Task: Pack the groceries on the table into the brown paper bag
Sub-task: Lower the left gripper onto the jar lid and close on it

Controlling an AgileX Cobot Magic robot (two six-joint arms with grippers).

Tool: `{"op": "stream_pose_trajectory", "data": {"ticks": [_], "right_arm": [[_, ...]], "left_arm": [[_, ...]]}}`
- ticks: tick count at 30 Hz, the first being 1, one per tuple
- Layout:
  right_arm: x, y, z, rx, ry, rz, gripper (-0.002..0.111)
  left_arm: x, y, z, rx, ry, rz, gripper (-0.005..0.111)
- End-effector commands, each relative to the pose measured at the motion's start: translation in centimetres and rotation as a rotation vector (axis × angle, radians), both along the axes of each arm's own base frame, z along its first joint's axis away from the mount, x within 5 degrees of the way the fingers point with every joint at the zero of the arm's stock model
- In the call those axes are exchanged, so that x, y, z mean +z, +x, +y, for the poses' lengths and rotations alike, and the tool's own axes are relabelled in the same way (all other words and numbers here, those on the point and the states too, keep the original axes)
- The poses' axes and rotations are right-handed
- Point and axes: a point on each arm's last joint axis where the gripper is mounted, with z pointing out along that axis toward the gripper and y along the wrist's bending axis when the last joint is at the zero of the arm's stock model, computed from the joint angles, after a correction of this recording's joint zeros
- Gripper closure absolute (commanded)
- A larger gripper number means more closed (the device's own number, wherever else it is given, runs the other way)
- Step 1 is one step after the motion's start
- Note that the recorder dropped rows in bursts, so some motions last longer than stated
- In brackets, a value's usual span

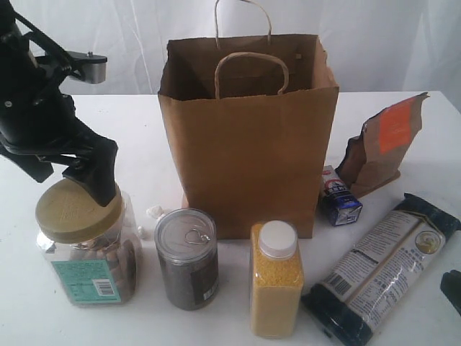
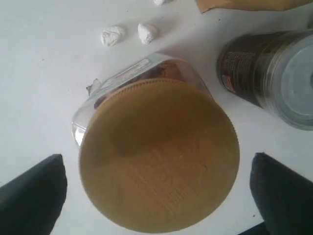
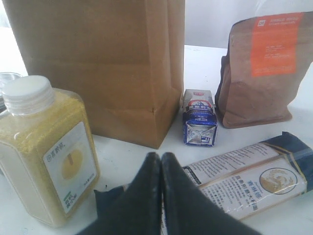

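Standing upright on white table [image 1: 137, 144]: tall kraft paper bag [image 1: 248, 144], mouth open, creased, soft-walled. Front left of bag: clear jar [image 1: 90, 252], squarish body, smooth walls, ribbed olive lid [image 2: 159, 156]; looks full, so probably heavy and slick, best gripped across flat sides just under lid. Left gripper [image 2: 156, 188] spread wide, fingers [image 2: 34, 196] either side of lid, holding nothing. Right gripper [image 3: 161, 166] pinched closed, empty.

We find the brown paper bag [image 1: 248, 166] open-mouthed with only its two loop handles [image 1: 252, 54] arching over the gap, whereas the jar [image 1: 90, 267], can [image 1: 187, 263] and bottle [image 1: 276, 288] crowd its front in a row with narrow gaps, and the long packet [image 1: 382, 267] bars the right side of the table [image 1: 140, 144].
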Motion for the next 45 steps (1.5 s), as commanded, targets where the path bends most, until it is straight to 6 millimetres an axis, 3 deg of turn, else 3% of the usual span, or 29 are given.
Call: {"op": "stream_pose_trajectory", "data": {"ticks": [1,27,33,45], "right_arm": [[-0.1,0.0,0.0,-0.004,0.001,-0.006,0.108],[-0.1,0.0,0.0,-0.004,0.001,-0.006,0.108],[-0.1,0.0,0.0,-0.004,0.001,-0.006,0.108],[-0.1,0.0,0.0,-0.004,0.001,-0.006,0.108]], "left_arm": [[-0.6,-0.2,0.1,-0.001,0.001,0.015,0.001],[-2.1,0.1,-0.6,-0.03,-0.022,0.081,0.001],[-3.5,0.6,-0.7,-0.051,0.024,0.144,0.001],[-3.7,0.6,-0.7,-0.063,0.03,0.157,0.004]]}}
